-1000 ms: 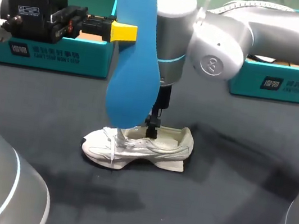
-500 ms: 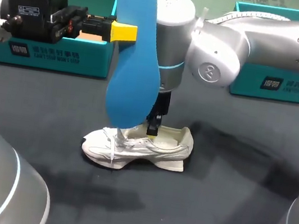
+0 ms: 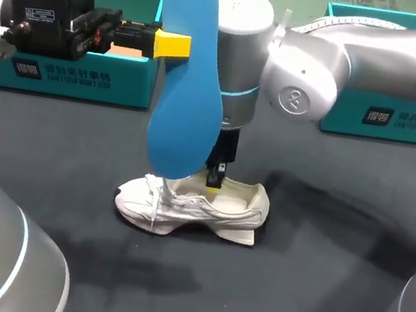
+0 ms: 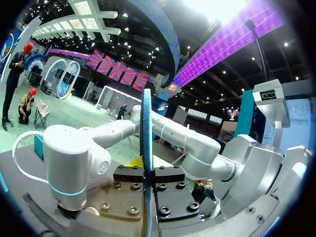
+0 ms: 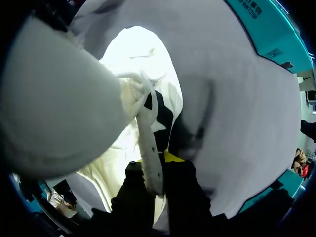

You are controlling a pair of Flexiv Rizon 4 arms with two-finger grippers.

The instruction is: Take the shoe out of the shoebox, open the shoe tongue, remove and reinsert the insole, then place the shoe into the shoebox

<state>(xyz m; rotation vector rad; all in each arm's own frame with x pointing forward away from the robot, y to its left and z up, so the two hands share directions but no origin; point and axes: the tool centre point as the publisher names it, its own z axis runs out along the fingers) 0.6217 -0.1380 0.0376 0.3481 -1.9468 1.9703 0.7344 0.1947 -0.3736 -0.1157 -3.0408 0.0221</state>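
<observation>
Shoe (image 3: 200, 206) is out of the box and stands on the desk (image 3: 314, 284), and the insole (image 3: 189, 74) is out too. So reinserting the insole and boxing the shoe look like what's left. Left jaws pinch the blue insole at its edge, and it hangs upright with a long end above and below them. It sits edge-on between them in the left wrist view. Right jaws sit at the shoe's opening, pressed onto a white strip (image 5: 148, 143) of the upper, tongue or collar, can't tell which. Shoe is a white low sneaker with loose laces and a gaping opening, directly under the right jaws. Teal boxes (image 3: 70, 75) are well behind both jaws.
</observation>
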